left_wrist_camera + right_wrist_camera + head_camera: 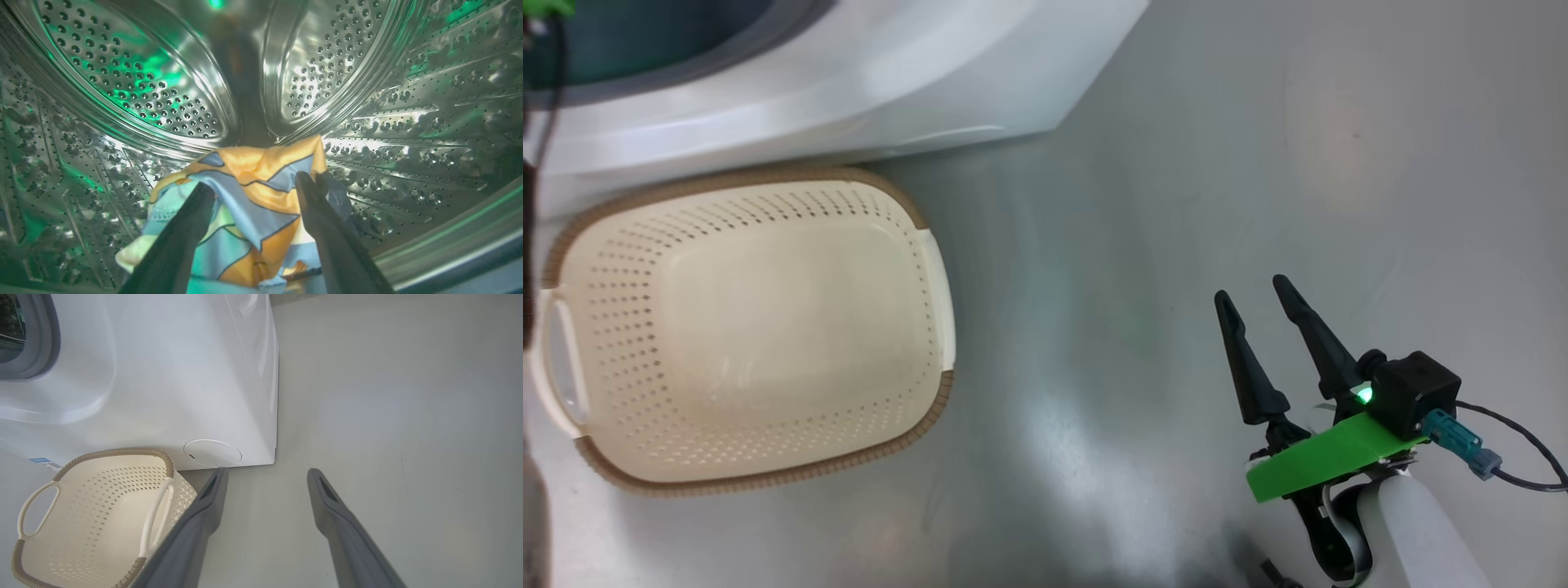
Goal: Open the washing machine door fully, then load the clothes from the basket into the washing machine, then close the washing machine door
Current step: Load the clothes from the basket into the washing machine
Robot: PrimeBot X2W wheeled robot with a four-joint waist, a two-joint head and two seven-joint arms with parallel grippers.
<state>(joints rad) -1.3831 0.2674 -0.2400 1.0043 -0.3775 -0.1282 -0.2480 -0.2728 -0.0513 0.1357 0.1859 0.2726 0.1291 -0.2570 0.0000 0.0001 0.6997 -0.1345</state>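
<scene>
No text is reading legibly: a small blue label (44,462) is sitting on the washing machine (163,375) front, its print too small to read.

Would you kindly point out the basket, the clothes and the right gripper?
basket (629,327): head view, perforated side wall.
clothes (253,192): left wrist view, middle of the blue-and-orange fabric.
right gripper (1251,288): head view, midway between fingertips.

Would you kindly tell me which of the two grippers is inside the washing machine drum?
The left gripper: its open jaws frame the blue-and-orange clothes in the steel drum, while the right gripper hangs open over the floor near the basket.
</scene>
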